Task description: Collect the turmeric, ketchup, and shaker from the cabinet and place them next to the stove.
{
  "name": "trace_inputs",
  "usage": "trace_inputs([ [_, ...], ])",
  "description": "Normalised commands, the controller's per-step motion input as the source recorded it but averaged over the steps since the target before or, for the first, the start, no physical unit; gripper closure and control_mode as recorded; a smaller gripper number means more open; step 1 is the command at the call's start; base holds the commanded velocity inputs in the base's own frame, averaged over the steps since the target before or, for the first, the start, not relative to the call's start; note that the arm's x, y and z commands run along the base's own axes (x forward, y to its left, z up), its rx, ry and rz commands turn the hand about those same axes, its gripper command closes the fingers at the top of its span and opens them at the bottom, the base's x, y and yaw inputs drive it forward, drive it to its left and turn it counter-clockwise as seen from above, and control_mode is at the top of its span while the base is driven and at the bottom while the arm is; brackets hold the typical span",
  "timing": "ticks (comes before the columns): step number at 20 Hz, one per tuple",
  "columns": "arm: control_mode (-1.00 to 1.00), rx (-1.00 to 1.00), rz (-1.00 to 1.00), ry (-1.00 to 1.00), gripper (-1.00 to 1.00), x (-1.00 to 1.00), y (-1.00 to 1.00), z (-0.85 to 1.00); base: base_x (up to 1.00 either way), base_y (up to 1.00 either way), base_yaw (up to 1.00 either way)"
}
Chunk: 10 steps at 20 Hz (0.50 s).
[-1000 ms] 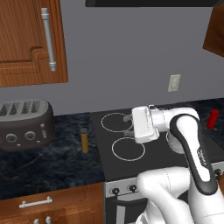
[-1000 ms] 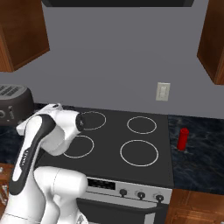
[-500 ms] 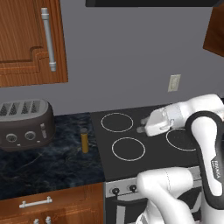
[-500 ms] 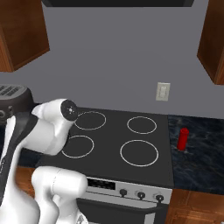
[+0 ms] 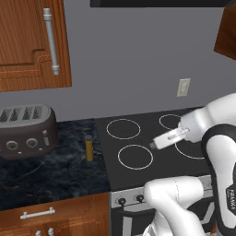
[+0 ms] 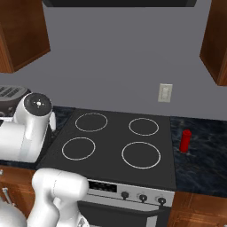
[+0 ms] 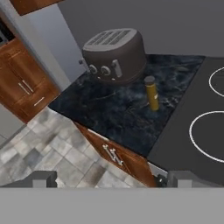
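At the far left, the cabinet (image 5: 32, 44) hangs on the wall with its door shut and its long grey bar handle (image 5: 50, 40) upright near the right edge of the door. Below it a dark toaster (image 5: 26, 130) sits on the dark marbled counter (image 5: 55, 175). Just right of the toaster, near the left edge of the stove (image 5: 152, 147), a slim yellow bottle with a dark cap (image 5: 88, 147) stands upright on the counter, apart from both.

The stove has four white rings on black glass and knobs along its steel front. The white arm (image 5: 216, 133) reaches over the stove's right half, its hand pointing left and down toward the counter. The gripper (image 7: 111, 178) stands wide and holds nothing; its two tips frame the floor and the counter's front edge.

Right of the stove, the ketchup (image 6: 185, 141) stands upright on the counter, close beside the cooktop edge. A white wall outlet (image 6: 165, 92) sits above.
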Motion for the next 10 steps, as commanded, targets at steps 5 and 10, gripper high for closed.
trace_inputs([
  [5,-1.00,0.00,-0.02,0.06,-1.00,-0.19,0.00,-0.15,0.00,0.00,0.00],
  [10,1.00,0.00,0.00,0.04,-1.00,-0.20,0.00,-0.16,-0.26,0.01,0.00],
])
